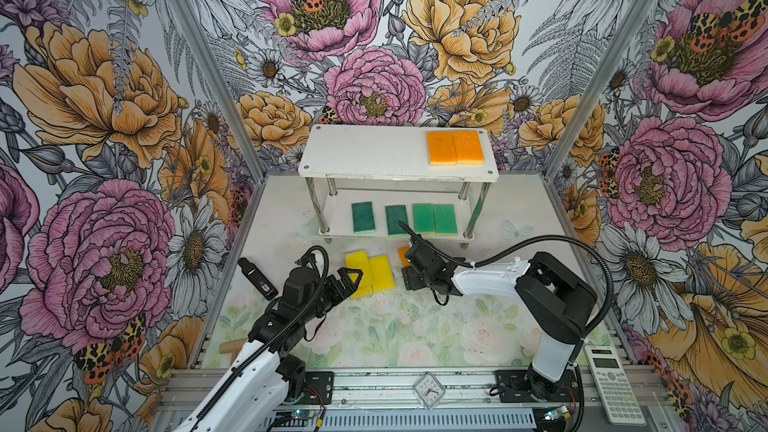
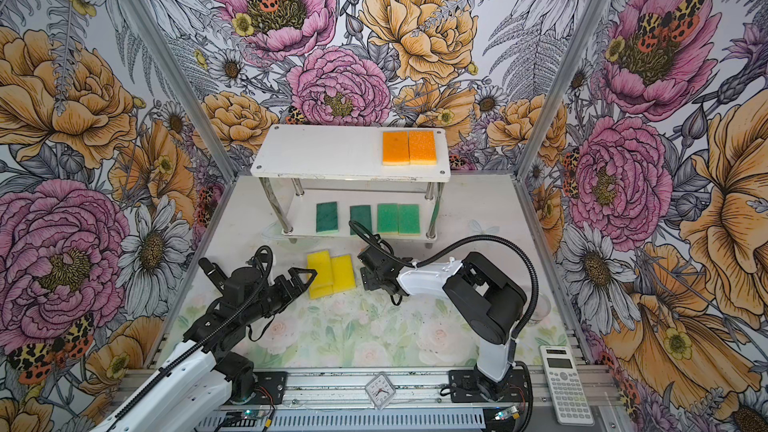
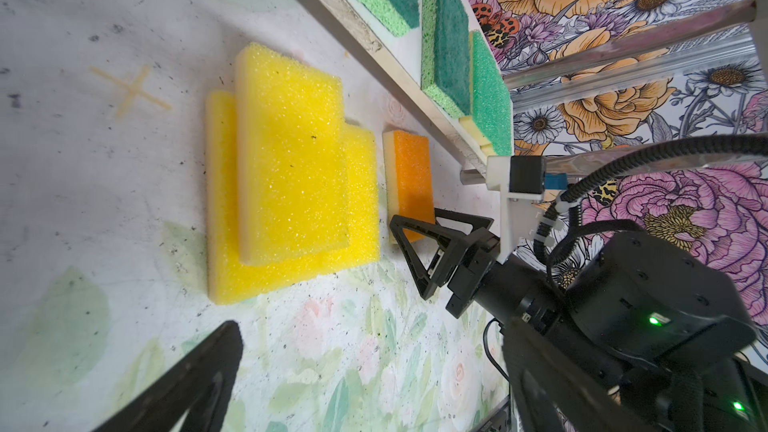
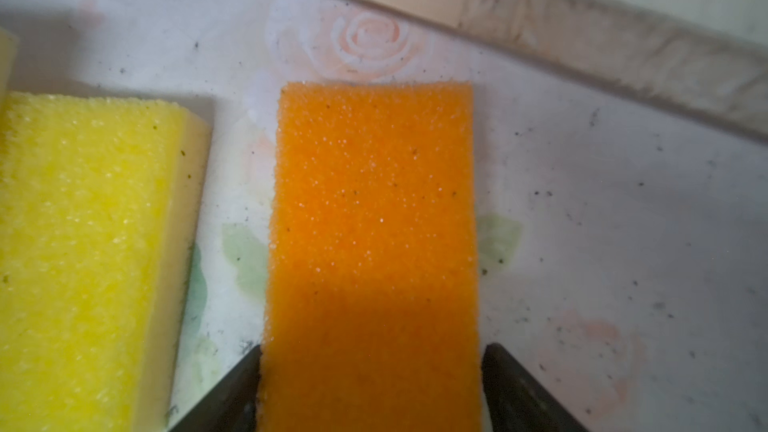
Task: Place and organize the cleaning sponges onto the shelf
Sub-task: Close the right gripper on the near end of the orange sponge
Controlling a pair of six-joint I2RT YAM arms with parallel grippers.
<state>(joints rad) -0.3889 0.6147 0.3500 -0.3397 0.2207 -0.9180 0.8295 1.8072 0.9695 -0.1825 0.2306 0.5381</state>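
We count six shelved: two orange foam sponges (image 1: 442, 147) at the right end of the white two-tier shelf (image 1: 365, 151)'s top board, four green sponges (image 1: 424, 218) below. On the desk (image 1: 374, 326) lie stacked yellow foam sponges (image 1: 380, 272) and a lone orange sponge (image 4: 374, 201), straddled by our right claw (image 4: 372, 353), grip unclear; left claw (image 1: 301, 268) gapes.

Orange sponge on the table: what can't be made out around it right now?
Orange sponge: the right arm hides most or all of it in both top views.
Right gripper: jaws flank the sponge, but the right wrist view's edge cuts them off; grip unclear.
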